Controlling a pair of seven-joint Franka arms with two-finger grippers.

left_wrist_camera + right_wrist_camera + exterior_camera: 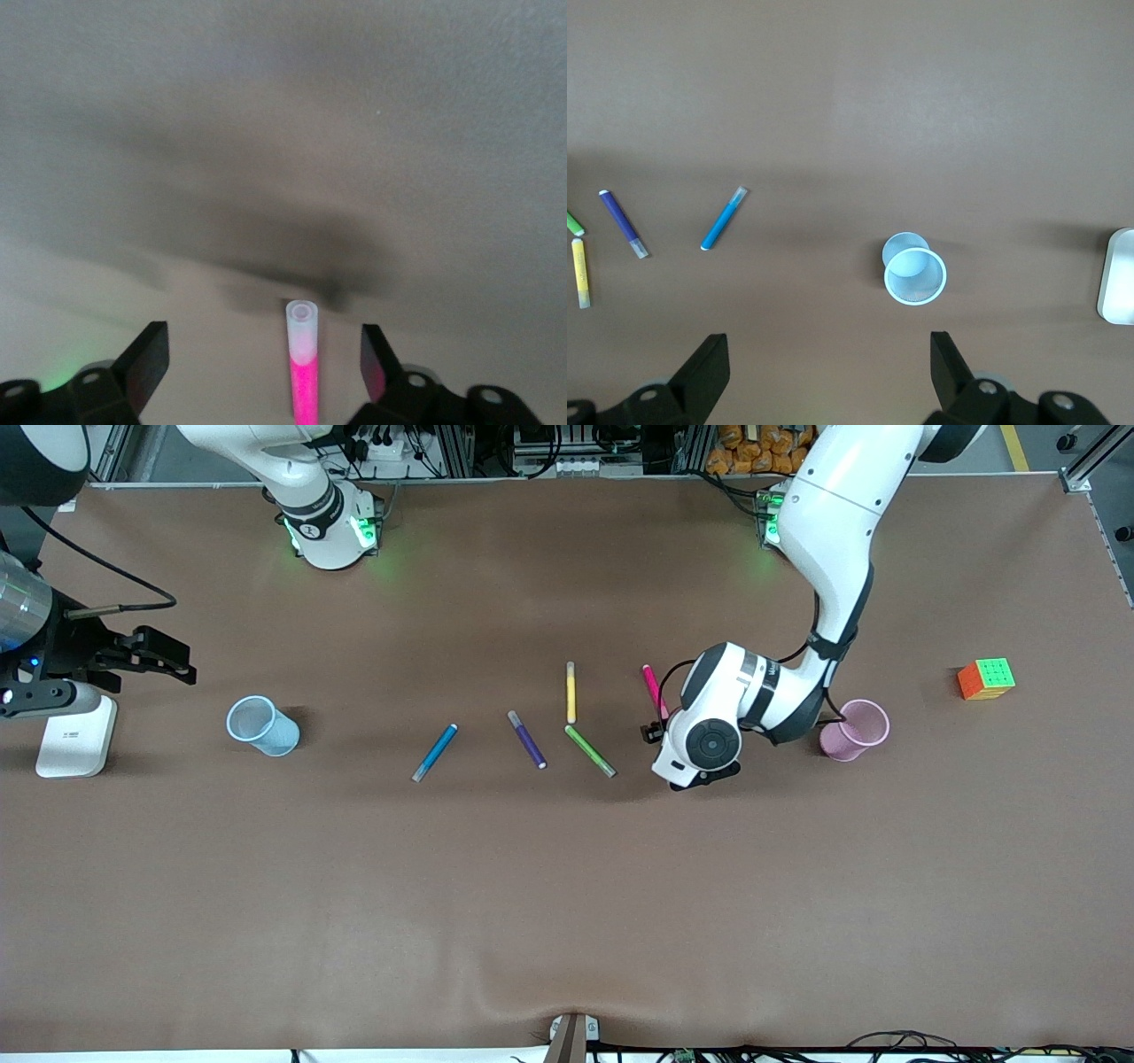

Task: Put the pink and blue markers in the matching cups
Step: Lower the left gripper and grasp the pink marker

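Note:
The pink marker (653, 688) lies on the table next to the yellow marker, its far end hidden under the left hand. My left gripper (661, 724) is low over it and open. In the left wrist view the pink marker (301, 372) lies between the fingers of the left gripper (263, 347), untouched. The pink cup (855, 729) stands just past the left hand, toward the left arm's end. The blue marker (435, 752) lies mid-table. The blue cup (261, 726) stands toward the right arm's end. My right gripper (164, 661) hangs open and empty, high up near the blue cup (914, 275); the right gripper (828, 350) and the blue marker (724, 219) show in its wrist view.
A purple marker (526, 739), a yellow marker (570, 692) and a green marker (590, 750) lie between the blue and pink markers. A colour cube (986, 678) sits past the pink cup. A white box (78, 735) lies at the right arm's end.

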